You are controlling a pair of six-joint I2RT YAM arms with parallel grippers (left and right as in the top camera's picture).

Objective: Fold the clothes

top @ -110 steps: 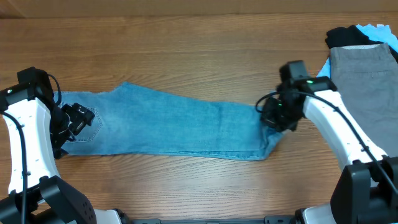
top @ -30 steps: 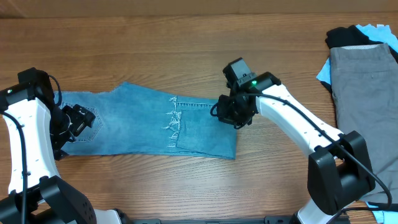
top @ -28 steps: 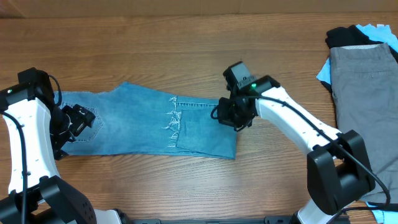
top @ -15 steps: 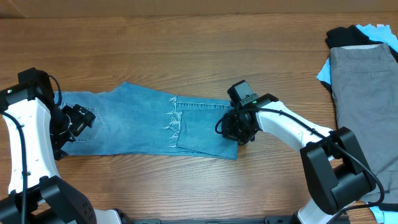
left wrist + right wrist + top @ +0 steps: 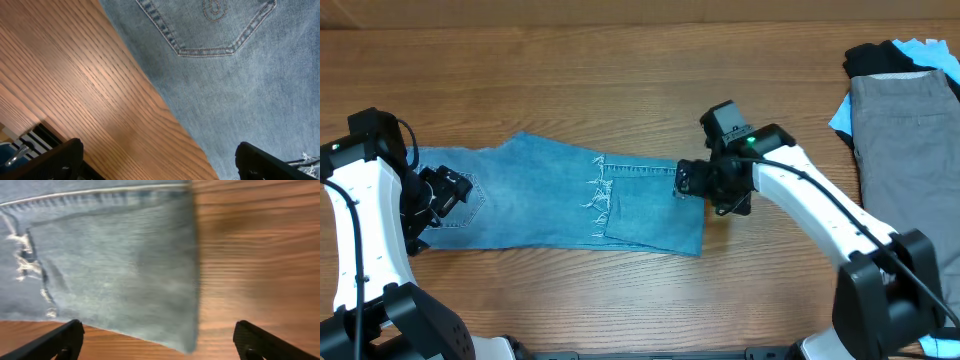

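Observation:
The light-blue jeans (image 5: 540, 200) lie flat across the table's middle left. Their leg ends are folded back leftward, and the frayed hems (image 5: 597, 195) rest mid-garment. My right gripper (image 5: 686, 181) hovers open over the fold's right edge (image 5: 192, 270), holding nothing; in its wrist view the gripper (image 5: 160, 347) spans the fold's near corner. My left gripper (image 5: 447, 194) stands open over the waist end. In the left wrist view the gripper (image 5: 160, 169) straddles the jeans' edge below a back pocket (image 5: 220, 27), and nothing is gripped.
A pile of other clothes lies at the far right: grey trousers (image 5: 905, 150) over a black garment (image 5: 880, 58) and a pale blue one (image 5: 923, 45). Bare wooden table (image 5: 650, 80) surrounds the jeans.
My right gripper carried the leg ends leftward over the jeans, then opened, let them go and drew back right to the fold. The left arm has not moved.

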